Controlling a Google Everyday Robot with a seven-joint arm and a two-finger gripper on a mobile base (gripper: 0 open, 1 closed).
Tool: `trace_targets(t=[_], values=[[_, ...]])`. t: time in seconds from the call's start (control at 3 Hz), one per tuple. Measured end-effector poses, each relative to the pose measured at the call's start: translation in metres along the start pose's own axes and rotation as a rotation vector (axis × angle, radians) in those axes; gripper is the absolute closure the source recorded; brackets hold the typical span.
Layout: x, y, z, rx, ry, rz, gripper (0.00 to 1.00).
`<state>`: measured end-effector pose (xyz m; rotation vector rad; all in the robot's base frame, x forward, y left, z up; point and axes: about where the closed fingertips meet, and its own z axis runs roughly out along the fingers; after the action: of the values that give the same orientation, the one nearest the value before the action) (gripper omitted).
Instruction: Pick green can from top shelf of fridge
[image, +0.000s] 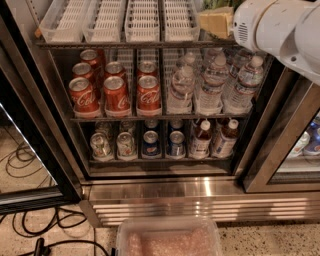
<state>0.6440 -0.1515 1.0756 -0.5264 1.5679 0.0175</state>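
The gripper (216, 22), at the top shelf's (125, 44) right end, shows only as a tan block, mostly behind the white arm (280, 30). The green can (216, 4) above it and the 4 lane trays (107, 20) are cut by the upper edge.

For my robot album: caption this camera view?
Robot gripper at the top shelf of the fridge, above the water bottles.
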Motion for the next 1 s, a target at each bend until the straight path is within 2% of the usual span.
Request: trace_targets(t=[0.33,0.67,1.0], values=[[0.0078,-0.0099,0.0181,-0.010,0.027,0.008,0.35],[0.0053,-0.0129,0.0255,-0.014,0.033,0.006,0.35],[0.0051,-0.0130,0.0256,-0.014,0.033,0.006,0.54]])
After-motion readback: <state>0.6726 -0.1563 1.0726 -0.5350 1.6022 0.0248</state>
